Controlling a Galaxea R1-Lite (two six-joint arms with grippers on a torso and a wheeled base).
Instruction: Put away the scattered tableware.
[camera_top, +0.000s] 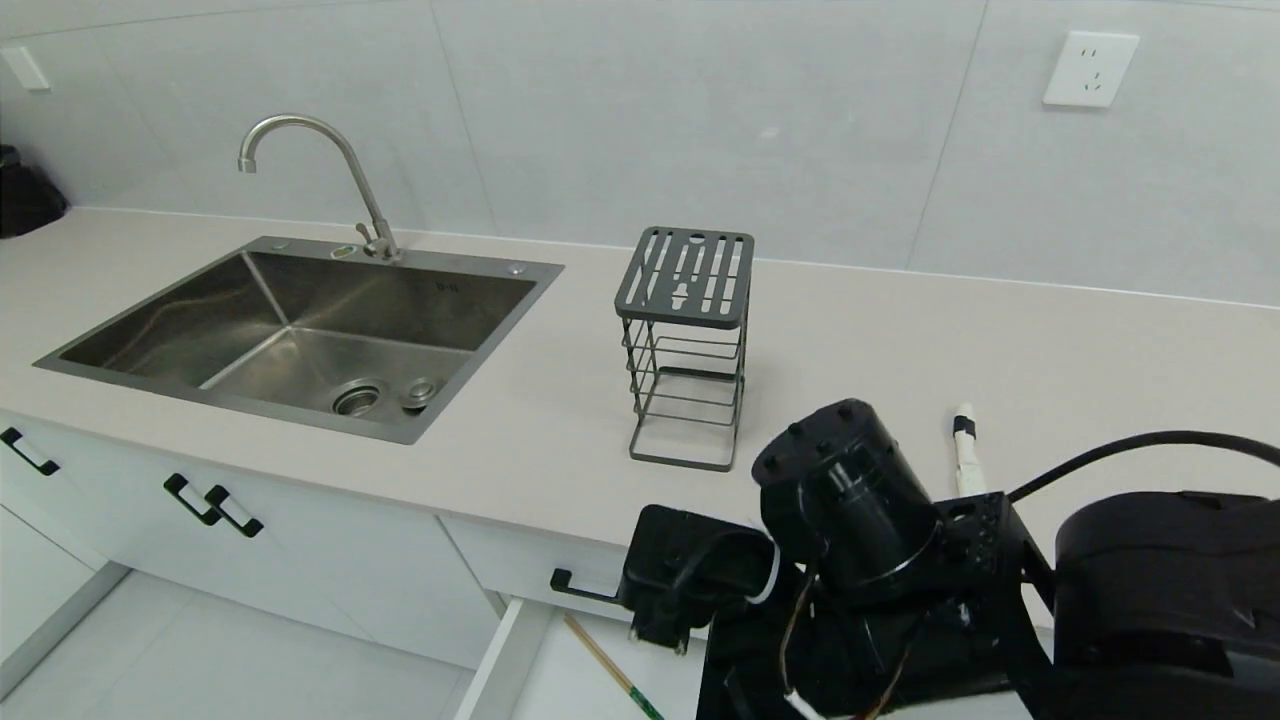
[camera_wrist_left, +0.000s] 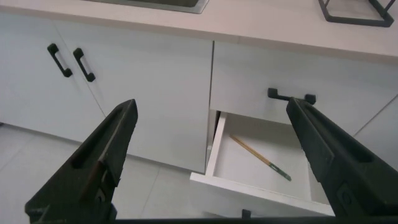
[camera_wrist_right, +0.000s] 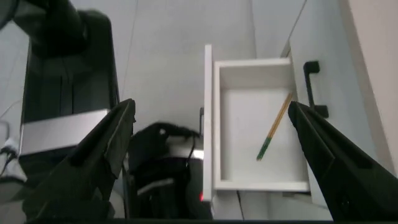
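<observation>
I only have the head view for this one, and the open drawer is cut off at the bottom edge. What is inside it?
Observer: A pair of chopsticks with green tips lies slantwise on the floor of the drawer; I see nothing else in it.
Operator: Is the right gripper carrying anything?
Observer: No. The right gripper is open above the drawer, with nothing between its fingers.
Operator: And the left one?
Observer: The left gripper is open too and holds nothing; it is aimed toward the drawer.

I see a steel sink set in a pale countertop, grey tiled wall behind it, white cabinets below, a socket up to its right.
</observation>
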